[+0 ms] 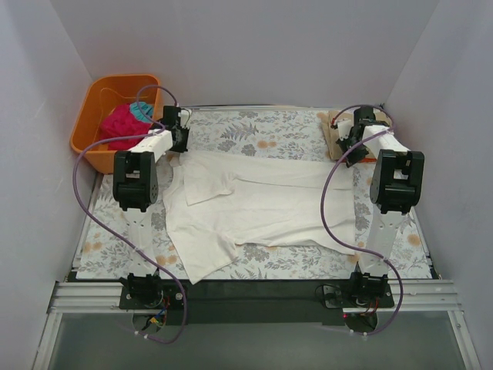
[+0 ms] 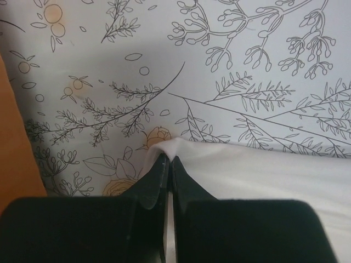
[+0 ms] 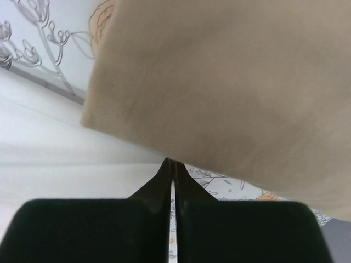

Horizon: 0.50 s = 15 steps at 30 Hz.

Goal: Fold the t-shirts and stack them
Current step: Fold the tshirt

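A large white t-shirt (image 1: 262,204) lies spread across the middle of the table and shows no print on this side. My left gripper (image 1: 180,145) is shut on its far left corner, and a peak of white cloth (image 2: 263,175) rises at the closed tips (image 2: 168,160). My right gripper (image 1: 346,153) is at the shirt's far right corner, with its jaws shut at the cloth's edge (image 3: 55,148). A folded tan t-shirt (image 1: 336,126) lies just beyond it and fills the right wrist view (image 3: 230,82). The magenta shirt (image 1: 123,123) and the teal shirt (image 1: 141,110) sit in the tub.
An orange plastic tub (image 1: 92,100) stands at the back left, and its wall shows close to my left gripper (image 2: 13,159). The floral table covering (image 1: 254,127) lies under everything. White walls close in the back and both sides.
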### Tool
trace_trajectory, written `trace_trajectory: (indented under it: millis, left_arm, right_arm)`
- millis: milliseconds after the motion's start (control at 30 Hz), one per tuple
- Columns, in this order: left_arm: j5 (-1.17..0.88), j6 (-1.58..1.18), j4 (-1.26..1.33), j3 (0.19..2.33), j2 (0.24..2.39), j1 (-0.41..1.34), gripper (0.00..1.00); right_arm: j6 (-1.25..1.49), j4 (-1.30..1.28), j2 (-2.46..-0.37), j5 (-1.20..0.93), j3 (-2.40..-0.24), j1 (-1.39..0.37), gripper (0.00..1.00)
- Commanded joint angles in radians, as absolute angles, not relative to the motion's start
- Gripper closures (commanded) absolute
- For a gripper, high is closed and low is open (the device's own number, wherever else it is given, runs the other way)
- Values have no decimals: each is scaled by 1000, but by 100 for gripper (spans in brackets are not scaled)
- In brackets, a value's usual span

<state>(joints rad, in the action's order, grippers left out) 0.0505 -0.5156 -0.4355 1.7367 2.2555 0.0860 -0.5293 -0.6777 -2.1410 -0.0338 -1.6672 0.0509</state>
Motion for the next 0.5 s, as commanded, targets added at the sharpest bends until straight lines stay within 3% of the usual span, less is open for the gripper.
trace_trajectory:
  millis: [0,100,167,200,300,400,467]
  left_arm:
    - [115,-500,-416,1775,2255,81,100]
    - [106,-500,-420,1772,2249,81,94]
    - [97,-503,-426,1769,2238,81,77]
    - [84,-508,-437,1767,2232,81,71]
    - [-30,-523,-446,1737,2134,81,57]
    - [-151,-517,-478,1706,2021,83,55]
    - [-207,-479,-529,1674,1962,84,54]
  right_arm:
    - [-499,-589,-2157,46,-1692,58,99]
    - [-502,-591,-2154,18,-1701,58,99]
    - [-506,-609,-2145,8,-1701,57,99]
    - [-509,-615,-2137,8,-1700,57,81]
    - [-520,-626,-2057,8,-1651,57,49]
    - [-544,-661,-1945,-35,-1621,57,36]
    - [-592,-718,-1864,-60,-1618,57,34]
